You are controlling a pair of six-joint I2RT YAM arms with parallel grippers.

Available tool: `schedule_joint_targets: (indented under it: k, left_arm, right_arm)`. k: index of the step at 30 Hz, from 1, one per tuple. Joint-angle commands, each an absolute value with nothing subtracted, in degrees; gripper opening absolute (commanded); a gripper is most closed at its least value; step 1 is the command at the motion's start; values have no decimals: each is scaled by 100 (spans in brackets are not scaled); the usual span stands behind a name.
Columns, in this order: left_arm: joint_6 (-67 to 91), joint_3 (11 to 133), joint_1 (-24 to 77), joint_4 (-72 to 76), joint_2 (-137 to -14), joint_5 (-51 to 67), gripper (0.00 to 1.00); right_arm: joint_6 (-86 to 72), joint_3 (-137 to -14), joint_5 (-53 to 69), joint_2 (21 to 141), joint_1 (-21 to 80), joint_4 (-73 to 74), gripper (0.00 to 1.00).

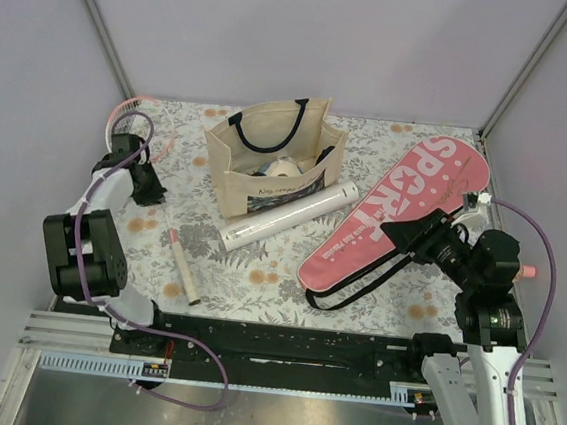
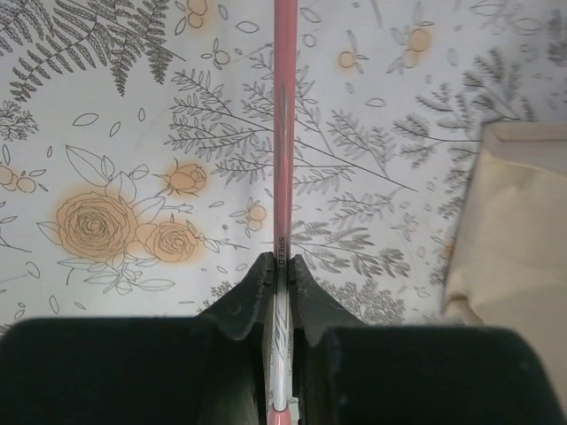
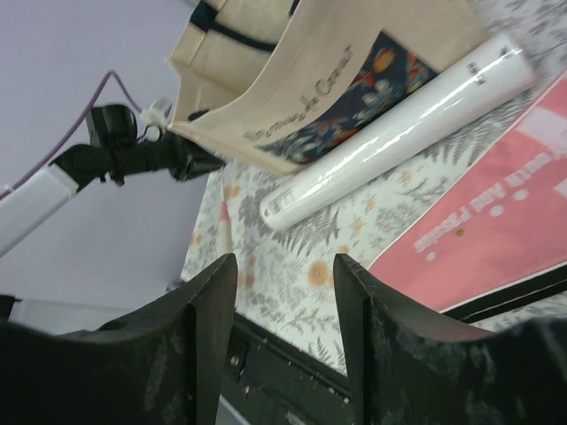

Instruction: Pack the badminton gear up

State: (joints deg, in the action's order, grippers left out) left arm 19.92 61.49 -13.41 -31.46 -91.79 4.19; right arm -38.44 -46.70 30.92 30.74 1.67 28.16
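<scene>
Top view: left end effector (image 1: 148,191) low at the far-left corner, pink cover (image 1: 404,209) lying to the right. Left wrist: it is clamped on a racket (image 2: 283,133) shaft, which looks like the pick-up step. Right wrist: right end effector (image 3: 283,301) half open, empty. Next, likely: carry the racket to the pink cover.

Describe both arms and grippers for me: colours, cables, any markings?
Both arms match: the left arm and right arm have boxy black joint housings joined by white links. A purple cable loops along each. The left gripper and right gripper have matte black fingers. No markings are visible on them.
</scene>
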Motion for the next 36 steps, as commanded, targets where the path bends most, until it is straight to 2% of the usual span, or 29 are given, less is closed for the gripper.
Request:
schedule_joint_targets:
  k: [1,9,14,21,28,36]
  left_arm:
    - [2118,5951,-1362,-2901,-8369,852,0]
    - [2531,5256,-1362,-2435,-7349,1634,0]
    - [2619,5019,-1362,-2347,-6821,1872,0]
    - [2557,4694,-1362,-2338,-6171,2091,0]
    - [2873,4483,-1371,-2294,-5450,2522,0]
    - [3155,4351,-1371,-2381,-4756,2769,0]
  right_arm:
    - [-4201,-4782,2902,3050,956,2470,57]
    - [-4333,-4702,1294,3787,3389,1865,60]
    - [-3939,-4965,502,5061,5068,916,62]
    - [-3016,-5598,-640,7196,6362,-597,64]
    - [-2963,-6617,-97,8971,6592,-1177,73]
    - [-2997,-7443,650,10194,6592,-1283,72]
